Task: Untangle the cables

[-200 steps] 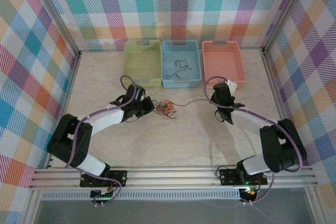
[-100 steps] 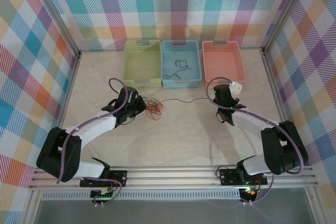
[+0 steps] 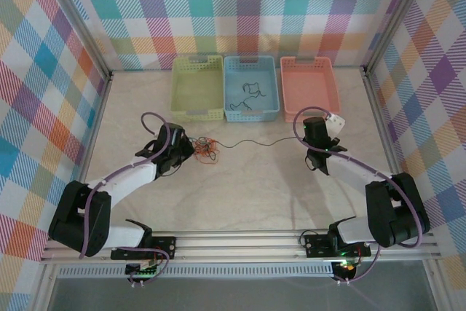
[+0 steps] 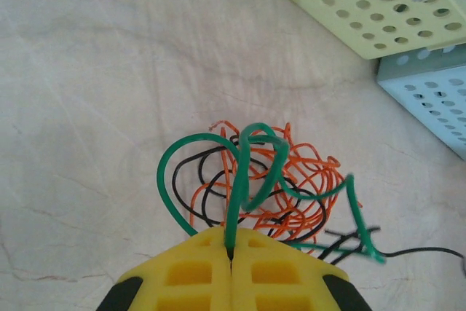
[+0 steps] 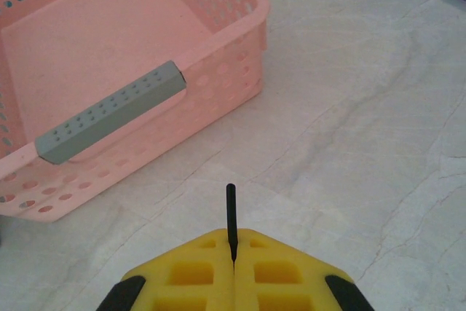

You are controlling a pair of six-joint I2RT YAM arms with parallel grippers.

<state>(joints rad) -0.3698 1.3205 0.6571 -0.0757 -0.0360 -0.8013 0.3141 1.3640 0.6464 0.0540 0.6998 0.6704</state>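
I have both tools clenched on wire.
Top: my left tool sits beside the tangle of thin orange, black and green cables on the tabletop. A black strand stretches from the tangle to my right tool.
Left wrist: the left tool pinches a green strand, with the tangle just ahead.
Right wrist: the right tool grips the black strand's end, and the pink plastic basket is ahead-left.

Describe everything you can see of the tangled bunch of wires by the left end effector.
The bunch of wires is a loose knot of thin, curly strands: mostly orange, some black, one green. It lies on the pale marbled table, close in front of the green basket. The green strand arches up and is pinched between the shut yellow fingers of the left end effector. One black strand leaves the knot and stretches rightward to the right end effector, shut on its end.
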